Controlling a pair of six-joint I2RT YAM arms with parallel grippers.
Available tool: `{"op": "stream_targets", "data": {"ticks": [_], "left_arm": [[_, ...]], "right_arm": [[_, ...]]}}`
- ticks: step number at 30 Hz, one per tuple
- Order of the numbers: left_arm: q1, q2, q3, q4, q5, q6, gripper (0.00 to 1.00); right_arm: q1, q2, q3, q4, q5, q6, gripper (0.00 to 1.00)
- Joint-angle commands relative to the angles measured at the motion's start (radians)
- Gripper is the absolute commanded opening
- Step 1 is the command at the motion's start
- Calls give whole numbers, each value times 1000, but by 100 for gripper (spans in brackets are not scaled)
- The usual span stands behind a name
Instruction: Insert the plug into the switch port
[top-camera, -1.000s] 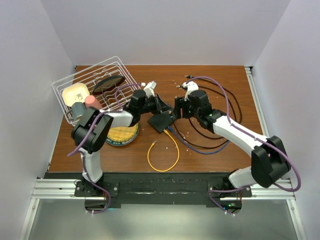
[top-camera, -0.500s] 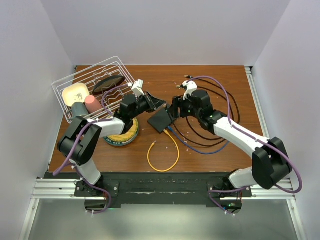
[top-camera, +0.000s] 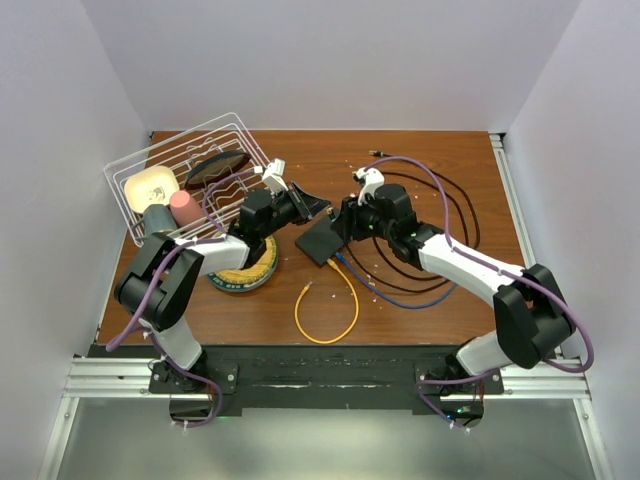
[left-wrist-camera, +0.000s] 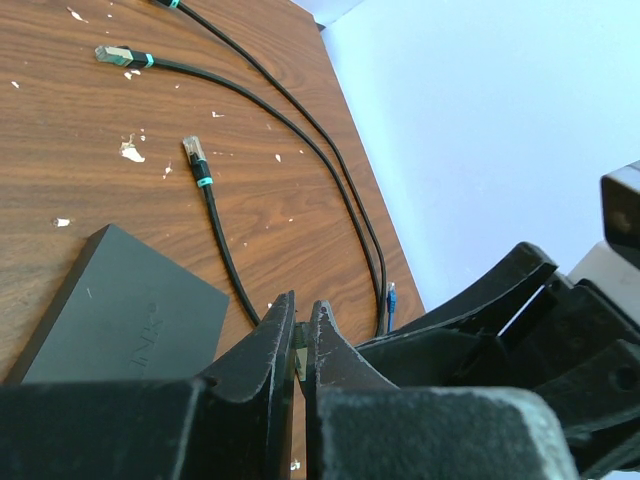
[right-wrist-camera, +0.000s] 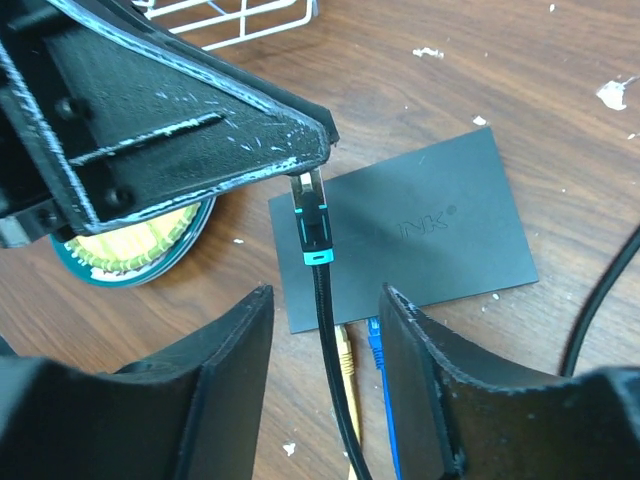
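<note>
The black switch box (top-camera: 322, 240) lies flat at the table's middle, and it also shows in the right wrist view (right-wrist-camera: 420, 235). My left gripper (top-camera: 322, 209) is shut on the metal tip of a black cable's plug (right-wrist-camera: 312, 215), which has a teal band. It holds the plug well above the switch's back edge. In the left wrist view the fingers (left-wrist-camera: 300, 335) are pressed together on a small piece. My right gripper (right-wrist-camera: 322, 292) is open, its fingers on either side of the black cable (right-wrist-camera: 335, 400) without touching it. A yellow plug (right-wrist-camera: 345, 350) and a blue plug (right-wrist-camera: 375, 335) sit in the switch's near side.
A white wire rack (top-camera: 185, 175) with dishes stands at the back left. A green and yellow plate (top-camera: 243, 268) lies beside the switch. A yellow cable loop (top-camera: 335, 318) lies in front. Black cables (top-camera: 450, 215) coil at the right, with loose plugs (left-wrist-camera: 195, 152) on the wood.
The left arm has swung its elbow left and pulled its gripper back a little from over the switch. The right gripper has moved left, closer to the held plug.
</note>
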Motion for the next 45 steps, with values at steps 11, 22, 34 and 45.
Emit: {"op": "stream_targets", "data": {"ticks": [11, 22, 34, 45], "left_arm": [[7, -12, 28, 62, 15, -1, 0], [7, -7, 28, 60, 21, 0, 0], [11, -75, 37, -71, -60, 143, 89], [54, -127, 84, -245, -86, 360, 96]], "right_arm": [[8, 35, -8, 97, -19, 36, 36], [13, 42, -4, 112, -5, 47, 0], [11, -18, -27, 11, 127, -25, 0], [2, -81, -51, -144, 320, -131, 0]]}}
